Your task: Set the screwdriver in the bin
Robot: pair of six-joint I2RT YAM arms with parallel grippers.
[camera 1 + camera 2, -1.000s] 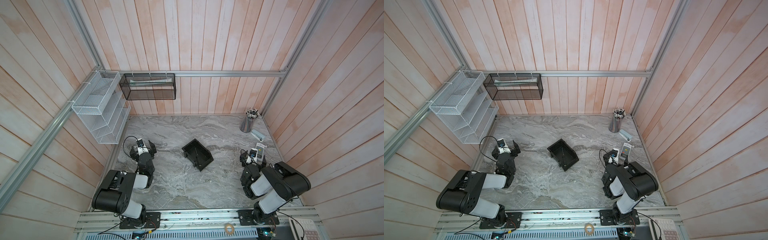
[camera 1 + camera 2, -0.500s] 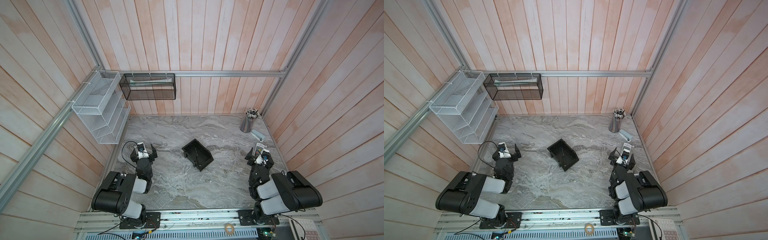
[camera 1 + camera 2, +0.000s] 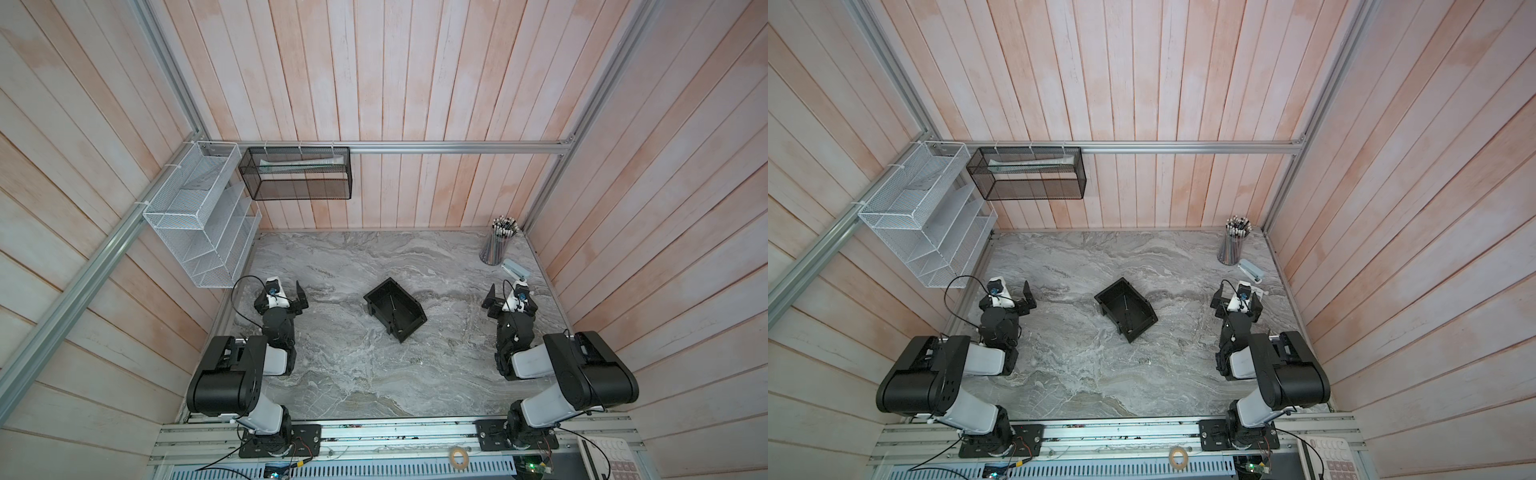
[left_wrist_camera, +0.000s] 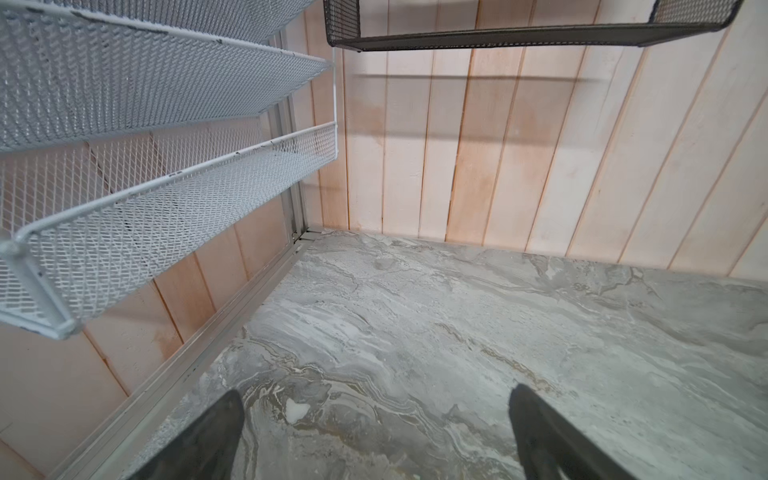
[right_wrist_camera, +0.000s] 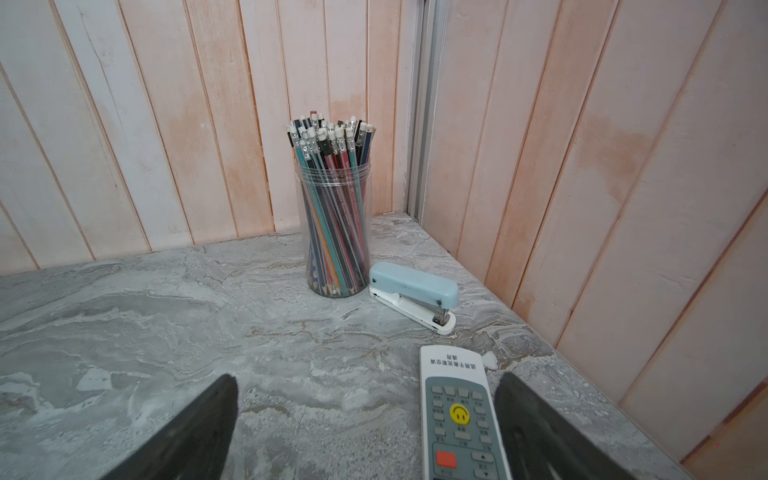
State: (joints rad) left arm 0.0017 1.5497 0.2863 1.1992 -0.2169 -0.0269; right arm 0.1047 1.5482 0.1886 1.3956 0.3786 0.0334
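Left gripper (image 4: 374, 395), wrist view: jaws spread wide with nothing between them, hanging over the bare marble table (image 4: 457, 332) near the corner below the white wire rack (image 4: 124, 166); the underside of a black mesh basket (image 4: 519, 33) shows on the back wall

Right gripper (image 5: 365, 380), wrist view: jaws likewise released and empty, facing the far right corner; a white remote (image 5: 455, 411) lies on the table beneath it, partly hidden by one jaw, with a pale blue stapler (image 5: 413, 291) just beyond and a clear jar of pencils (image 5: 334, 224) just beside the stapler

In both top views the two arms sit folded back at opposite sides of the table (image 3: 353, 374), the left gripper (image 3: 282, 297) and the right gripper (image 3: 511, 301) each well apart from the bin (image 3: 409, 324) (image 3: 1142, 322); this small black bin stands alone near the middle of the table, turned at an angle to the table's edges

Screwdriver (image 3: 392, 309) (image 3: 1127, 311): lies inside the bin on its floor, showing as a thin shaft running along the bin's length; its handle is hard to tell from the black plastic
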